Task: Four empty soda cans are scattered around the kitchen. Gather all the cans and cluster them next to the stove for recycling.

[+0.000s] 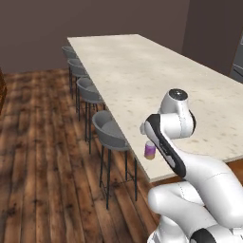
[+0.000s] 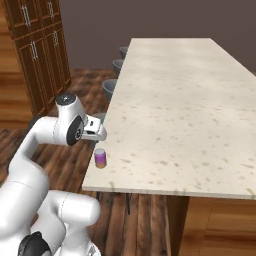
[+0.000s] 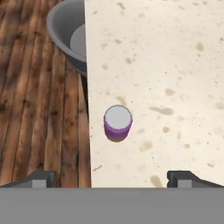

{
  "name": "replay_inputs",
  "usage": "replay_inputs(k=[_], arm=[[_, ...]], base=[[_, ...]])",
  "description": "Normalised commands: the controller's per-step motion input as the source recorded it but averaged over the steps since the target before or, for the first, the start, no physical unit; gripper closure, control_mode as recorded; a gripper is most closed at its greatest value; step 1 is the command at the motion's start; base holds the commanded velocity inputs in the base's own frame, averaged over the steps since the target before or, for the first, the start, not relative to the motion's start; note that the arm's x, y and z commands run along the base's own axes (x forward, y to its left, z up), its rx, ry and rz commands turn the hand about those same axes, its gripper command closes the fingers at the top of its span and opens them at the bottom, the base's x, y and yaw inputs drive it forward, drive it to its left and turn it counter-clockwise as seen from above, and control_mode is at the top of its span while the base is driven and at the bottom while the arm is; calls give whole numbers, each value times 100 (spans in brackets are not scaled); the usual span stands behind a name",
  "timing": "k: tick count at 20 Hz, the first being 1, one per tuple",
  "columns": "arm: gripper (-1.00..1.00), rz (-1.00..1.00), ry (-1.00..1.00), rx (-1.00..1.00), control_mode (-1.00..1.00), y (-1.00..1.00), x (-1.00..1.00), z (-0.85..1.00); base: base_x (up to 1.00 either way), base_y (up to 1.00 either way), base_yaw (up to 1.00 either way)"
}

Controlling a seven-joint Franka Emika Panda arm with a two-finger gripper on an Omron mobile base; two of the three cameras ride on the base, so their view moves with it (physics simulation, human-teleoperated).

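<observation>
One purple soda can point(image 3: 118, 123) stands upright near the counter point(image 3: 166, 65) edge, below the open, empty gripper point(image 3: 111, 178). An off-centre descent could knock it floorward.

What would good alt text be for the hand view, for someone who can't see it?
Seen from above, a small purple soda can with a silvery top stands upright near the edge of a pale speckled stone counter. The open gripper hovers above it, and a grey bucket-seat stool sits over dark wood plank flooring beside the counter.
</observation>
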Motion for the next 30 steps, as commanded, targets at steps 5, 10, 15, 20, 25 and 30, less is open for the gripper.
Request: replay_inputs(k=[5, 10, 15, 20, 25, 30], arm=[[-100, 0, 4, 0, -100, -8, 13, -9], [-100, 0, 7, 0, -100, -3, 14, -14], [-100, 0, 14, 1, -100, -3, 15, -14], [-100, 0, 12, 1, -100, -3, 15, -6], [-100, 0, 7, 0, -100, 0, 11, -4], [-100, 0, 1, 0, -100, 0, 11, -8]], base=[[0, 0, 0], [0, 0, 0], [0, 0, 0], [0, 0, 0], [0, 0, 0], [0, 0, 0]])
